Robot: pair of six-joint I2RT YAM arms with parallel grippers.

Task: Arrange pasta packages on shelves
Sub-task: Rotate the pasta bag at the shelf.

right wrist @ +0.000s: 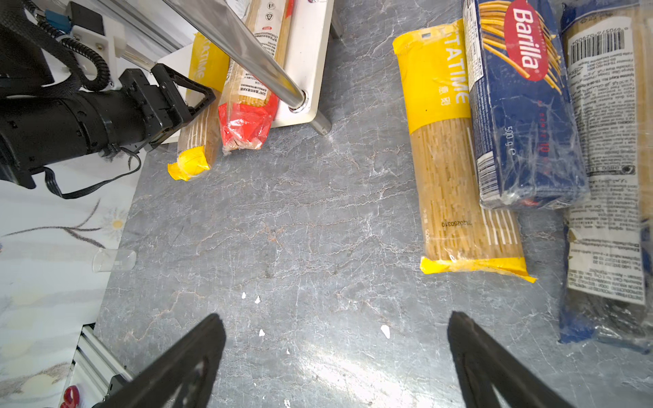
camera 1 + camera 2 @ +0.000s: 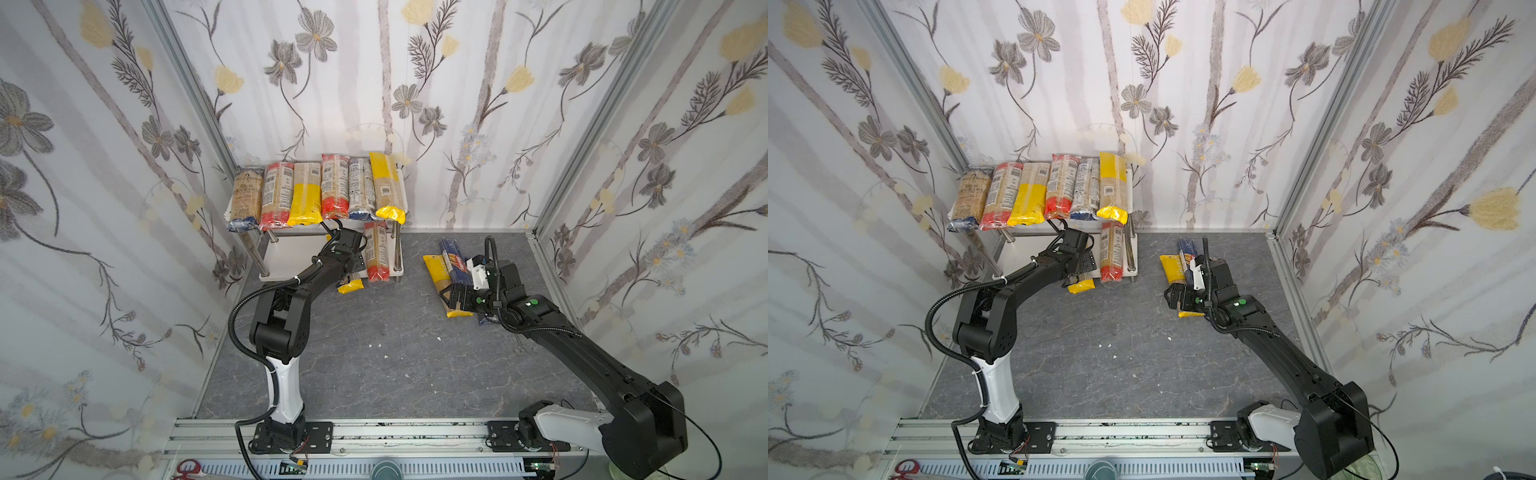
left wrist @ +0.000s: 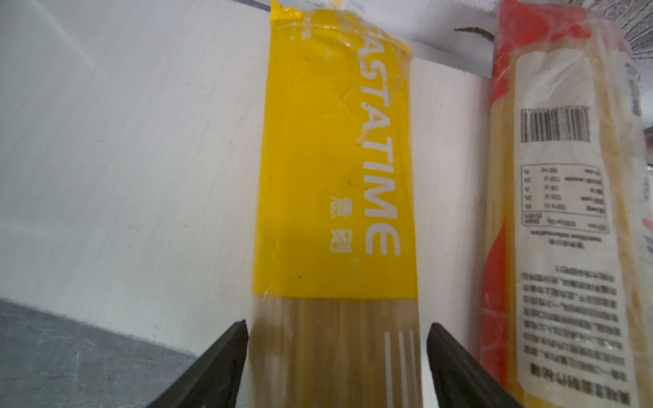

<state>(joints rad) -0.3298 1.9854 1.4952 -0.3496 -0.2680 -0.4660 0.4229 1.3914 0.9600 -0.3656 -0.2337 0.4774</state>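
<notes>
2 overhead, 2 wrist close-ups, shelves (image 2: 286, 254) shared

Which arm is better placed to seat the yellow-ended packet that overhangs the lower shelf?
Left. The left pincer straddles that yellow-ended packet on the lower shelf, jaws either side. The right pincer hangs open over the table, apart from it.

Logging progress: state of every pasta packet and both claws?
Top-board packets: six, flat, side by side.
Red-ended packet: flat on lower board, front overhanging.
Shelf yellow packet: on lower board, front overhanging.
Left claw: straddling shelf yellow packet, grip unclear.
Table yellow packet: flat on table.
Barilla packet: resting partly on table yellow packet.
Clear packet: flat on table.
Right claw: open, empty.
</notes>
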